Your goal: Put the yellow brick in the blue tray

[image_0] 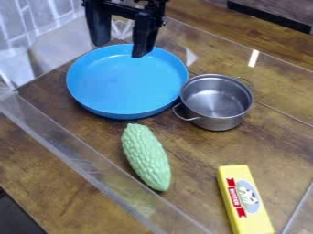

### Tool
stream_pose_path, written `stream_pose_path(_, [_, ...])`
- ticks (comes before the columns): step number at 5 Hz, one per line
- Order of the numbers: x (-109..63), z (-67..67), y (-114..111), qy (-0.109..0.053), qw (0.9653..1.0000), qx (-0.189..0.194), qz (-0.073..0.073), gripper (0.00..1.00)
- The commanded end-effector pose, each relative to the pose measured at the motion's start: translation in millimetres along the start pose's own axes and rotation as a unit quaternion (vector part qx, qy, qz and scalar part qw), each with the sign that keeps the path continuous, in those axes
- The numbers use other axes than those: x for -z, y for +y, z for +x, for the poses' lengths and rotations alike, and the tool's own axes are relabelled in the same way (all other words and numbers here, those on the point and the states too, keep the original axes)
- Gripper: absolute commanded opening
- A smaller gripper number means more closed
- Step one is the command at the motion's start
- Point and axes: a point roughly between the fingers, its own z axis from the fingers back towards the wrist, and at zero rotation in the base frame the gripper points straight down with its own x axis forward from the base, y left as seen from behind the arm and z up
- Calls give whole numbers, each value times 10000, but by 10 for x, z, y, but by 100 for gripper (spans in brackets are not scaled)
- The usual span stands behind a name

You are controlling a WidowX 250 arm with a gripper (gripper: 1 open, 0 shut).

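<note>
- The arm was cut off by the top edge of the view, so only its dark lower part and the gripper (124,38) could be seen; the upper links were out of sight.
- The pincer pointed straight down, its two dark fingers (145,41) standing apart with nothing between them, over the far part of the blue tray (91,87); whether the tips touched the tray surface could not be made out.
- The blue tray lay at about 10 o'clock from the table's (73,128) middle, its inner surface bare and its rim fully visible except where the fingers overlapped it.
- A clear raised wall (49,137) ran along the near-left edge of the table, limiting room on that side.
- The green gourd (145,156) lay at about 6 o'clock, apart from the tray's near rim, with bare wood around it.
- The steel pot (217,101) stood at 3 o'clock of the tray, just beside its rim; contact could not be told.
- The yellow brick (243,198) lay label-up at 5 o'clock, well apart from tray and gripper, its near end close to the bottom edge of the view.
</note>
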Motion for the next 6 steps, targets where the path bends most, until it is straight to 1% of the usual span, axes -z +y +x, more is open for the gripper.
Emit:
stream_pose_path(1, [32,-6,-86,37,10000,47,-24,100])
stream_pose_path(2, [59,-17,-201,66,9999,107,-54,100])
stream_pose_path(3, [60,-52,-408,50,9996,250,-99,100])
stream_pose_path(4, [42,-102,-618,12,9992,378,-146,100])
stream_pose_path(5, [61,-161,-823,-56,9989,437,-175,100])
stream_pose_path(6, [126,-199,-1023,-106,9987,454,-206,100])
